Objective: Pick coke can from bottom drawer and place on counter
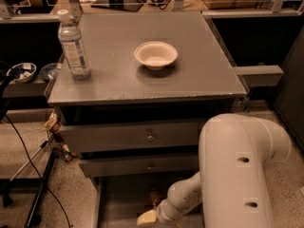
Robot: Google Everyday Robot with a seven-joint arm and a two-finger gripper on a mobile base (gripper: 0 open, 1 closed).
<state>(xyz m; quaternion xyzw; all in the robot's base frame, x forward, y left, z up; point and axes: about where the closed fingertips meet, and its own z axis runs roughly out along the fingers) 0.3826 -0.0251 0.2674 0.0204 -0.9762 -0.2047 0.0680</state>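
The bottom drawer (pixel 118 198) is pulled out at the foot of the grey cabinet. My white arm reaches down into it from the right. The gripper (pixel 147 218) is low in the drawer, at the frame's bottom edge, with only its cream-coloured tip showing. Just above and to the right of it stands a small dim reddish shape that looks like the coke can (pixel 154 196), partly hidden by my forearm. I cannot tell whether the gripper touches it. The counter (pixel 199 75) is the flat grey cabinet top.
A clear water bottle (pixel 73 45) stands at the counter's left edge and a white bowl (pixel 156 55) near its middle. Two knobbed drawers (pixel 150 137) sit shut above the open one. Cables and a stand leg (pixel 40 194) lie on the floor to the left.
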